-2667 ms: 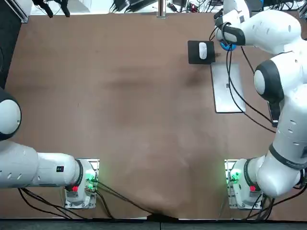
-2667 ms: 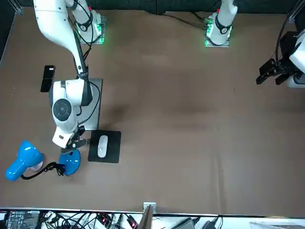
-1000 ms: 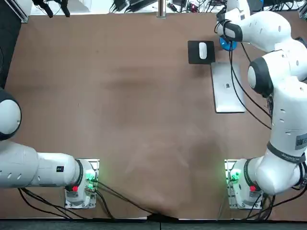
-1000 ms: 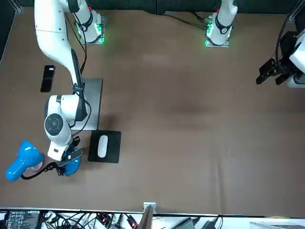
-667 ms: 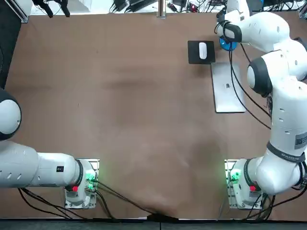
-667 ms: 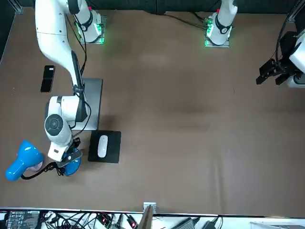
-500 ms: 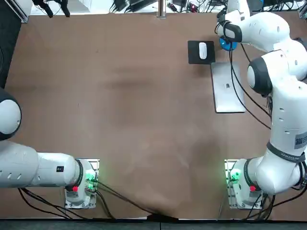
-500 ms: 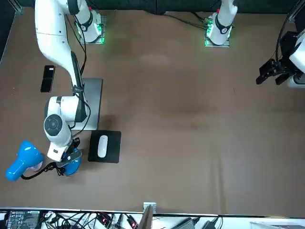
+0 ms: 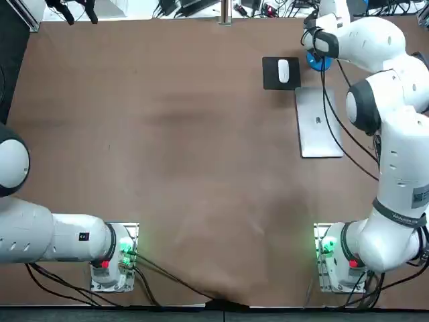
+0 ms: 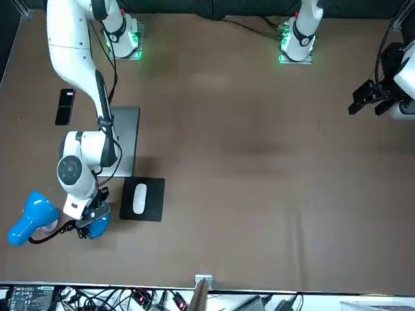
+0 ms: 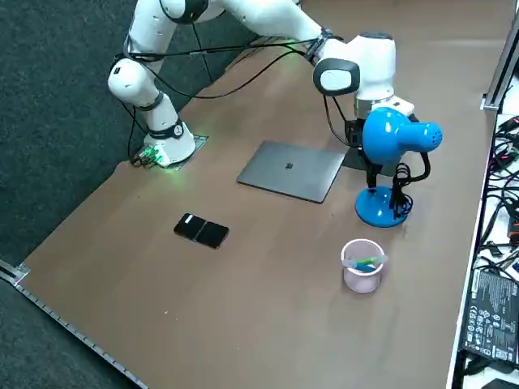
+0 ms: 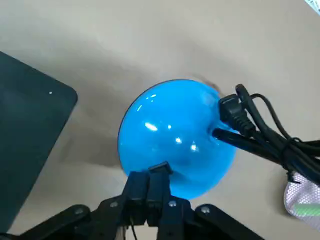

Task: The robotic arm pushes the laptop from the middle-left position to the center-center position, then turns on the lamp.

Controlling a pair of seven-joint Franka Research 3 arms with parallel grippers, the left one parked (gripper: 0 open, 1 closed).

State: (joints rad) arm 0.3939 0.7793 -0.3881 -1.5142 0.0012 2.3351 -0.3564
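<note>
- Two-part task, and it looks to be on the second part: the right gripper (image 12: pixel 150 176) is down at the blue lamp (image 12: pixel 175 135), tips on the edge of its round base.
- Pincer is pinched narrow, fingers (image 12: pixel 136 187) pressed together with nothing held between them. It's a poke, not a grasp.
- Lamp stands at the far right corner of the table (image 9: pixel 167 134), base just beside the mouse pad (image 9: pixel 280 72) with the mouse (image 9: pixel 283 70) on it. Its head points out toward the table's right edge.
- Can't see a switch on the base, and can't tell whether the bulb is lit.
- Closed laptop (image 9: pixel 318 124) lies flat in the robot's right half, just robot-side of the pad. To my eye it's right of the table's centre, not on it.
- Risk 1: the dome is glossy and curved, so an off-centre press would let the tips skid off and miss.
- Risk 2: a sideways push rather than a straight-down one could shove the base into the pad. It could also rock the top-heavy lamp over toward the cup (image 11: pixel 362 265).
- Risk 3: the cable (image 12: pixel 260 135) loops close beside the base, so the wrist could snag it on lift-off and drag the lamp.
</note>
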